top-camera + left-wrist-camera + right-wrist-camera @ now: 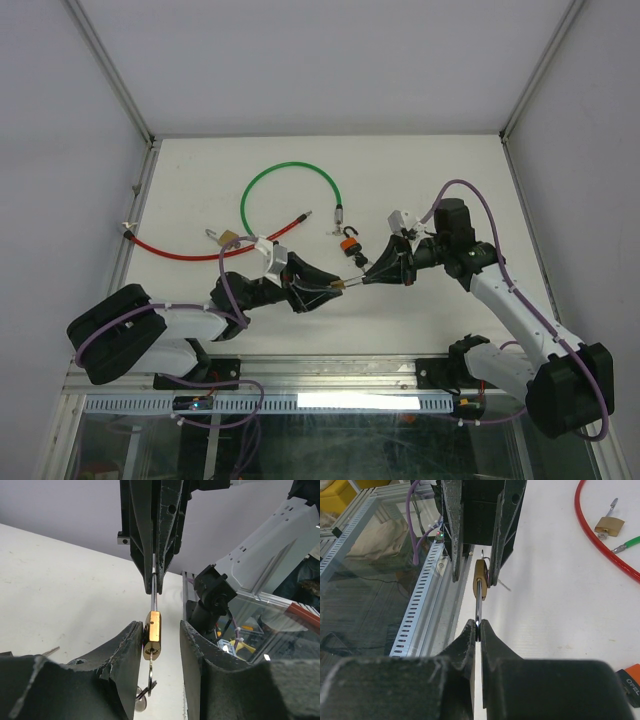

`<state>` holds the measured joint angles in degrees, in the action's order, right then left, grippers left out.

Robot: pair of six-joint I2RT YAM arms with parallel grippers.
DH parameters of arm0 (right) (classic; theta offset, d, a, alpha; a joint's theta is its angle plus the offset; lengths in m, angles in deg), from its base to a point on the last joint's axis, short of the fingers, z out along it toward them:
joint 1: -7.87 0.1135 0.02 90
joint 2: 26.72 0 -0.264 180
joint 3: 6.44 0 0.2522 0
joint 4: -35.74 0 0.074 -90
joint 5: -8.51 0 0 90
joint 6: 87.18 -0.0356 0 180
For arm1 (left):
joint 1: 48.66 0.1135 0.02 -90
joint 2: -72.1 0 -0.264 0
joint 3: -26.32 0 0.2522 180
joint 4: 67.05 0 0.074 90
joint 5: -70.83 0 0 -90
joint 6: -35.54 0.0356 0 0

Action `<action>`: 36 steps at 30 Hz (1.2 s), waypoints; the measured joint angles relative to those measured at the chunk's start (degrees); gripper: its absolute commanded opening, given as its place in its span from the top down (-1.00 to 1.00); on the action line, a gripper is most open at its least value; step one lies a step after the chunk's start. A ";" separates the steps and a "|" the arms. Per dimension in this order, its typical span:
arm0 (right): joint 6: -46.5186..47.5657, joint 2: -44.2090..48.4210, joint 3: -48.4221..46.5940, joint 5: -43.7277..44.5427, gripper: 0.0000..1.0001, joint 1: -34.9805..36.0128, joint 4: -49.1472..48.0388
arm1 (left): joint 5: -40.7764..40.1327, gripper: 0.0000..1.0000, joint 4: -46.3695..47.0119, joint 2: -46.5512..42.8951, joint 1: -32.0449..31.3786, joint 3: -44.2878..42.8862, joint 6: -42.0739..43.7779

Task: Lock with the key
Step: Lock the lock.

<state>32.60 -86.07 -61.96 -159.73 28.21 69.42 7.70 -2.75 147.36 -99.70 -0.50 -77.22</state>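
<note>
A small brass padlock (153,632) hangs in the air between my two grippers, above the table. Its steel shackle (478,607) is pinched in my right gripper (478,626), which is shut on it. The key (149,669) sits in the keyhole on the underside, with a ring and a second key dangling below. My left gripper (160,630) straddles the padlock body. Its left finger (125,650) touches the brass and its right finger (192,650) stands apart from it. From above, both grippers meet at the padlock (343,285).
Farther back on the table lie a green cable loop (290,195), a red cable (175,250), another brass padlock (228,238) and an orange padlock (350,243). The slotted metal rail (417,605) of the table's near edge runs well in front of the held padlock.
</note>
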 measured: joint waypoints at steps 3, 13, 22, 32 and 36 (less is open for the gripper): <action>-0.13 0.00 0.00 -0.02 1.00 0.00 -0.07 | -0.02 0.27 -1.55 0.00 0.00 -0.20 0.46; -0.35 -0.22 0.00 -0.09 1.00 -0.02 -0.42 | -0.07 0.55 -6.10 -0.50 -0.02 -1.42 1.33; -0.39 -0.42 0.00 -0.28 1.00 -0.17 -0.44 | 0.17 1.00 -7.23 -0.79 -0.02 -1.68 2.51; -2.25 -3.06 0.04 -1.86 1.00 -0.11 -0.83 | 2.67 1.00 -16.52 -2.12 0.15 -5.18 6.67; -2.21 -3.26 0.57 -1.97 1.00 0.11 -0.83 | 4.70 1.00 -18.32 -1.60 0.76 -6.12 6.47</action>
<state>30.39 -89.33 -61.39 -161.70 28.32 68.59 12.40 -21.06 145.77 -98.94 -6.62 -70.75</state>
